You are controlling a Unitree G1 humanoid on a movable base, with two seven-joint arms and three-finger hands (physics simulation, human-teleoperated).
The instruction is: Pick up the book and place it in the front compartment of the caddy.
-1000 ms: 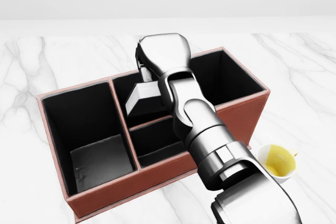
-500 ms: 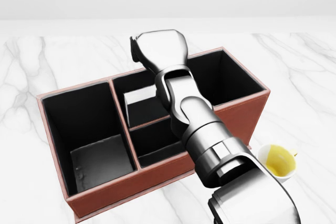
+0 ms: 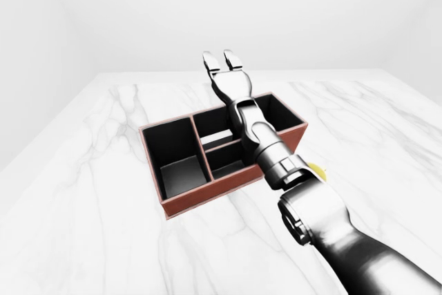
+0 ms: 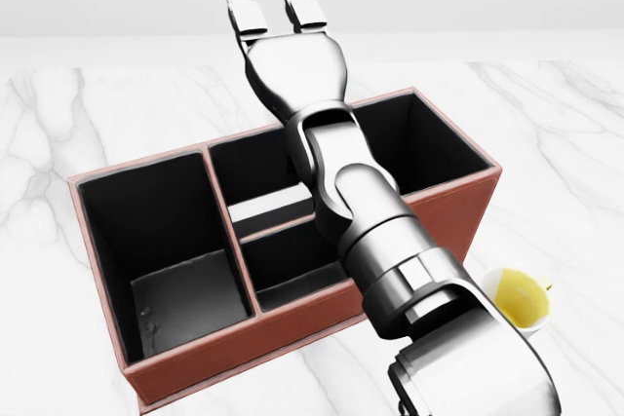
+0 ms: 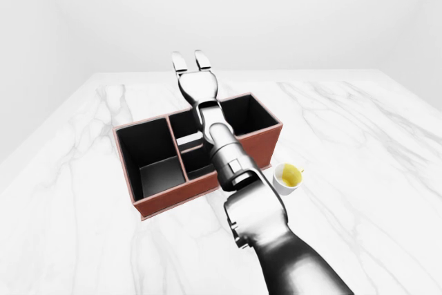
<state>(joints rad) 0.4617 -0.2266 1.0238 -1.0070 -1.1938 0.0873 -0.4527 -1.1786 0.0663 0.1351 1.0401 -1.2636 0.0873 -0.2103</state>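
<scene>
One book [image 4: 268, 204] lies in the caddy [image 4: 292, 333], in the upper of its two small middle compartments in our head view, only a pale edge showing. The big left compartment [image 4: 166, 260] holds a grey floor and nothing we can see. Our right hand [image 4: 276, 9] is raised above the caddy's far wall, fingers spread and holding nothing. Our arm hides part of the middle compartments. A cup [image 5: 287, 177] sits beside the caddy.

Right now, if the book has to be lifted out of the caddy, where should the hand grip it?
Grip the book by its pale upper edge, the only part showing, right hand coming straight down. The caddy walls close it in on all sides, so a sideways approach looks blocked.
</scene>
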